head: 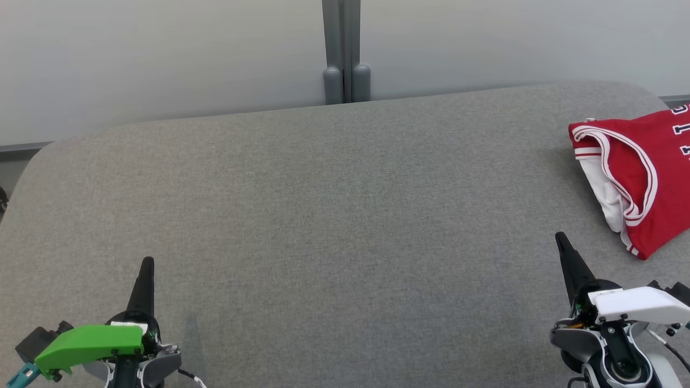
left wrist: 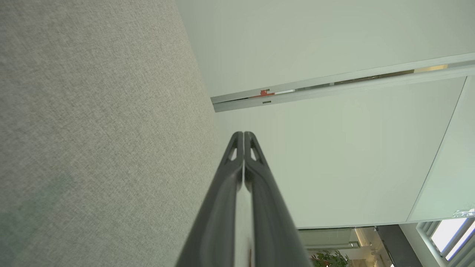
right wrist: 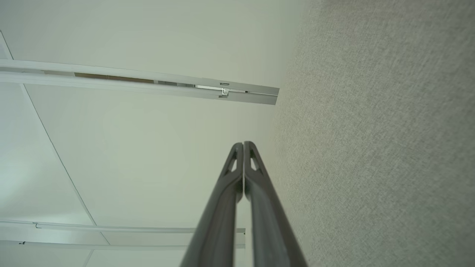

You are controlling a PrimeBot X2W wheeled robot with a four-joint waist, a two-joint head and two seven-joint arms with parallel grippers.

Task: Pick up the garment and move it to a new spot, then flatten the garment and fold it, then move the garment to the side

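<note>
Wide grey table free, red garment at right edge, panels behind

The head camera looks forward and steeply down from above the near edge of the table. It takes in most of the grey cloth top, as far as the pale partition at 12 o'clock. The left pincer rises at 7 o'clock and the right pincer at 4 o'clock. Each wrist camera sits low and close to the cloth, rolled on its side, sighting along its own fingers toward the partition. In the left wrist view the table lies on the 9 o'clock side; in the right wrist view, on the 3 o'clock side. All three views share the table's cloth and the partition.
</note>
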